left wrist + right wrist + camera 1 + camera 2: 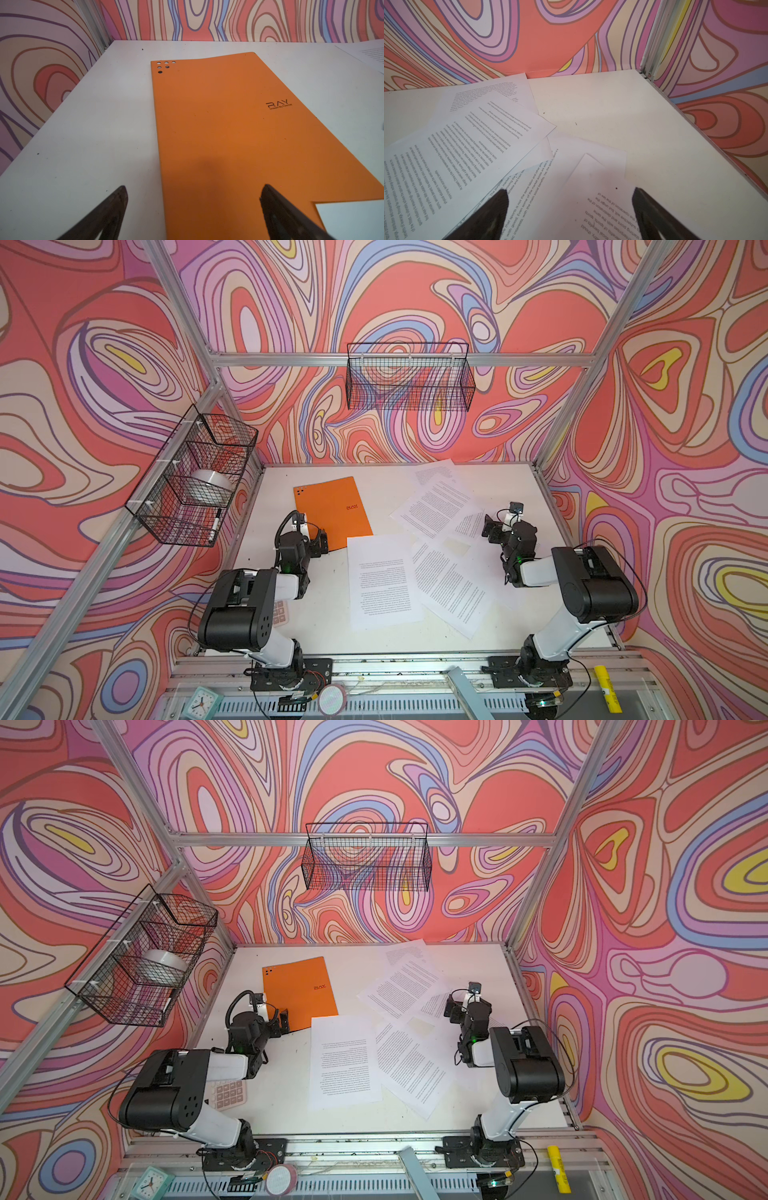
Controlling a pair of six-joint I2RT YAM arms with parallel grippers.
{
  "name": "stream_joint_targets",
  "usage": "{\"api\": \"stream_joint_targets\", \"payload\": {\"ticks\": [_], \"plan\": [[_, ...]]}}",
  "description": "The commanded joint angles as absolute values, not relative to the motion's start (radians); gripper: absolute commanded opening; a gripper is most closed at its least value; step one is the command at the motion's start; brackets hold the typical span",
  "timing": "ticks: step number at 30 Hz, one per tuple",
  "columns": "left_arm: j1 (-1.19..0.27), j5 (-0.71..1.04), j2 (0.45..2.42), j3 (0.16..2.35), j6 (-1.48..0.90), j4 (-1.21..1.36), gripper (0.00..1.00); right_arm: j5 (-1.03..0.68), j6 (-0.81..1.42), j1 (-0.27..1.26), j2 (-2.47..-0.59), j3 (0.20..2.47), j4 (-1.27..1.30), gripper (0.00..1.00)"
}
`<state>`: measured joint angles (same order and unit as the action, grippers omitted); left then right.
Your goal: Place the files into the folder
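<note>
Black fingers (113, 209) of the left end effector (194, 190) stand wide apart and empty, straddling the near left corner of the folder (218, 124): one finger lies over bare worktop (328, 614) just beside the folder's long left edge, the other over the orange cover. Neither finger touches the folder or the worktop. From this end effector the folder extends directly ahead, closed and flat, orange side up, its long axis running away from the robot toward the back wall with a slight lean; in both top views it occupies the left-centre of the worktop (332, 510) (299, 988). One sheet of the files (384, 580) overlaps the folder's near right corner, seen as a white corner in the left wrist view. The right end effector (570, 193) is likewise spread wide and holds nothing; it hangs above the loose, overlapping printed sheets (467, 155) that fan across the centre and right of the worktop, well apart from the folder. Judged from this layout, the left arm is the nearer to the folder and the right arm to the files, so opening the cover likely falls to the left, and the overlapping sheet may hinder it.
</note>
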<state>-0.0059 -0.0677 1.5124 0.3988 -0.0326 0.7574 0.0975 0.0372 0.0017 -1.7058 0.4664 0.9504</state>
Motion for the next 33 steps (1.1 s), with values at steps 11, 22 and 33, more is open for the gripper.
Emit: {"api": "stream_joint_targets", "payload": {"ticks": [11,22,33], "plan": [[-0.146,-0.322,1.221,0.838,-0.557,-0.298,1.0,0.485,0.578,0.064,-1.349,0.936,-0.136,0.99],[-0.025,-0.044,1.299,0.906,-0.638,-0.495,1.0,0.164,0.529,0.539,-1.644,1.155,-0.376,0.88],[0.095,0.034,1.69,1.107,-0.537,-0.363,0.95,-0.013,0.402,0.717,-2.033,1.467,-0.439,0.85]]}}
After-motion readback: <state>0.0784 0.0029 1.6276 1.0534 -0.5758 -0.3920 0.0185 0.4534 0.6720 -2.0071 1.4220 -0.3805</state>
